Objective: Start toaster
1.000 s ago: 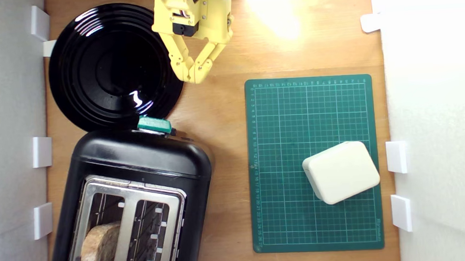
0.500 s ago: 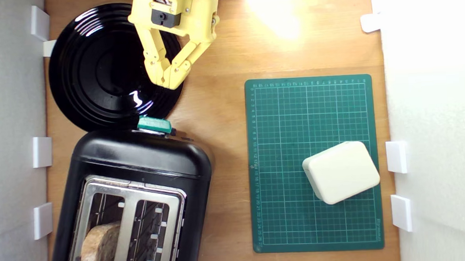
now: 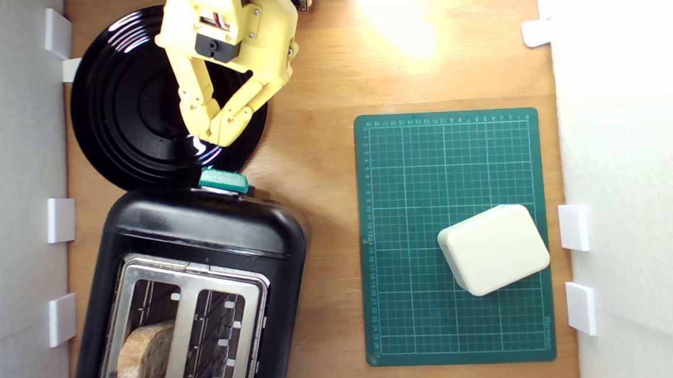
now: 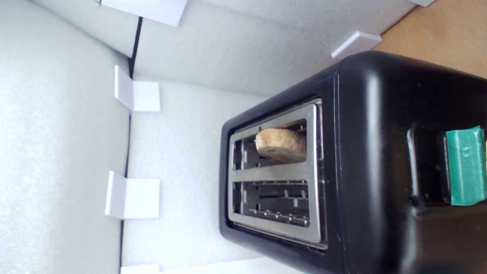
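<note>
yellow end effector, fingertips together, empty

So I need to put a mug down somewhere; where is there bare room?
Bare wood lies between the toaster and the cutting mat, and above the mat toward the exterior view's top. The mat is free around the white box. It is crowded by the black plate, where the tool hovers.

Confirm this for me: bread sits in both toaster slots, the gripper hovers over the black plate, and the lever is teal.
Not quite: only one slot of the toaster holds bread; the other is empty, as the wrist view shows. The gripper over the black plate and the teal lever are right.
</note>
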`<action>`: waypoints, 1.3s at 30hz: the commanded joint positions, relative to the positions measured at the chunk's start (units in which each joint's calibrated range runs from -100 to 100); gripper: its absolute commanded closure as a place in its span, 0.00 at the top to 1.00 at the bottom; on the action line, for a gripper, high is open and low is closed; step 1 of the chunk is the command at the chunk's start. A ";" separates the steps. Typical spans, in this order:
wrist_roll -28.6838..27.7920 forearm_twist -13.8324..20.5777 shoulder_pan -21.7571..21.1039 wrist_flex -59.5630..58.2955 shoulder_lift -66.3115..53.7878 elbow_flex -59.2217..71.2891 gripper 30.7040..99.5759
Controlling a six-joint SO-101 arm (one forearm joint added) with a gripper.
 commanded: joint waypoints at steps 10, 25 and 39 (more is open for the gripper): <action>1.37 0.16 0.35 15.31 15.42 -26.80 0.01; -0.09 -0.87 -0.44 14.79 23.17 -31.71 0.01; -2.29 -2.09 -0.52 11.80 26.41 -31.80 0.01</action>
